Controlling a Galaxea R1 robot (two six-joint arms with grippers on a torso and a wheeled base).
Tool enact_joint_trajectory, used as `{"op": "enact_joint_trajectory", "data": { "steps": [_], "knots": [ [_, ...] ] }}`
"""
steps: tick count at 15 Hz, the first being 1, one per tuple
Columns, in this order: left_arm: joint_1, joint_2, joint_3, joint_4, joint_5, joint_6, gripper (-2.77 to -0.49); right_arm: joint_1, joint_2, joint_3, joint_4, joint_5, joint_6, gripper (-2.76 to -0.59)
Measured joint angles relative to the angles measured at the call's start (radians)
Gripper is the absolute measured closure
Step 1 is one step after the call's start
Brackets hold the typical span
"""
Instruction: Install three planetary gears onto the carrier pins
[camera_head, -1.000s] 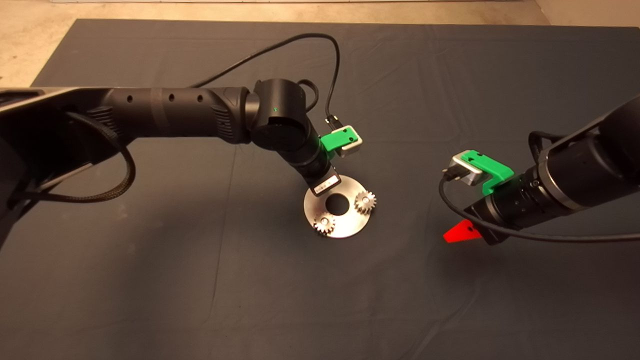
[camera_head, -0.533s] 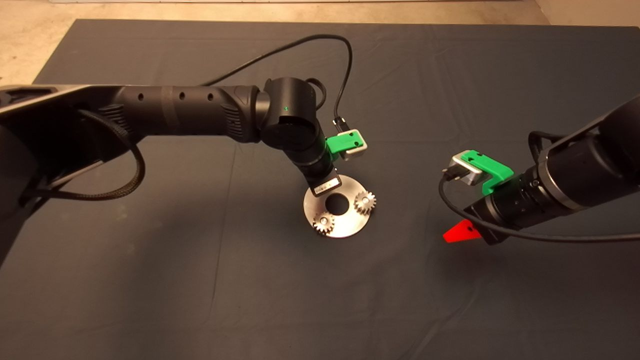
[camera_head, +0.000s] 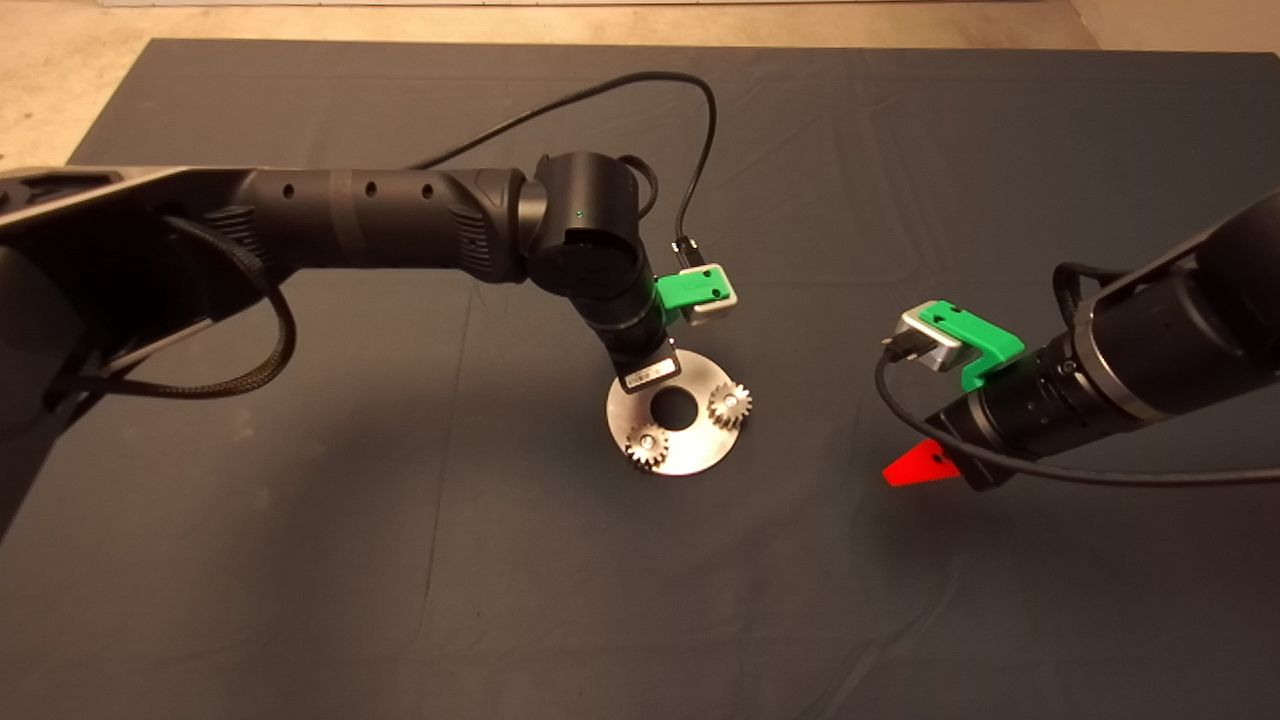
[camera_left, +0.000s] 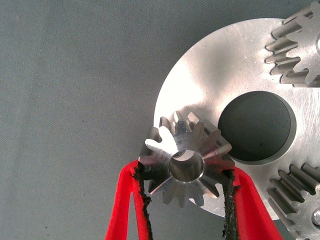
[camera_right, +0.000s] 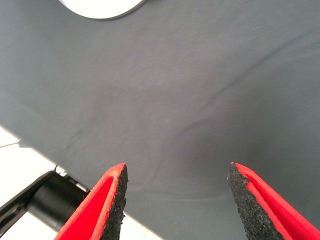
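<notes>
No legible text, brand, number or sign in any view; one small white label (camera_head: 650, 372) sits on the left arm's wrist just above the disc (camera_head: 700, 455) in the head view; its print is too small to read.

The left arm reaches in from the left toward the table's middle, wrist bent downward, its left hand (camera_left: 186, 172) closed around a gear with both red fingers (camera_left: 127, 200) pressed inward. The right arm waits at the right, its right hand (camera_right: 175, 192) partly open, fingers a moderate gap apart.
</notes>
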Motion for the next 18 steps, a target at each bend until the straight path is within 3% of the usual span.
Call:
{"op": "enact_joint_trajectory", "data": {
  "steps": [1,2,4,6,9,12,16,18],
  "knots": [
    [0.0,-0.001,0.0,0.0,-0.001,0.002,-0.54,0.0,0.0,0.005,0.0,0.012,0.0,-1.47],
    [0.0,-0.004,-0.002,-0.003,-0.005,0.002,-0.54,0.0,0.003,0.013,0.0,0.039,0.002,-1.47],
    [-0.003,-0.005,-0.004,-0.007,-0.008,0.002,-0.53,0.0,0.022,0.016,0.0,0.053,0.004,-1.47],
    [-0.003,-0.003,-0.004,-0.007,-0.001,0.002,-0.53,0.0,0.022,0.016,0.0,0.053,0.004,-1.47],
    [-0.003,0.006,-0.004,-0.007,0.026,0.002,-0.53,0.0,0.021,0.016,0.0,0.05,0.004,-1.47],
    [-0.008,0.007,-0.007,-0.015,0.034,0.001,-0.53,0.0,0.019,0.016,0.0,0.05,0.004,-1.47],
    [-0.008,0.018,-0.017,-0.02,0.061,0.001,-0.52,0.0,0.019,0.016,0.0,0.049,0.004,-1.47],
    [-0.008,0.021,-0.021,-0.025,0.062,0.001,-0.52,0.0,0.019,0.016,0.0,0.049,0.004,-1.47]
  ]
}}
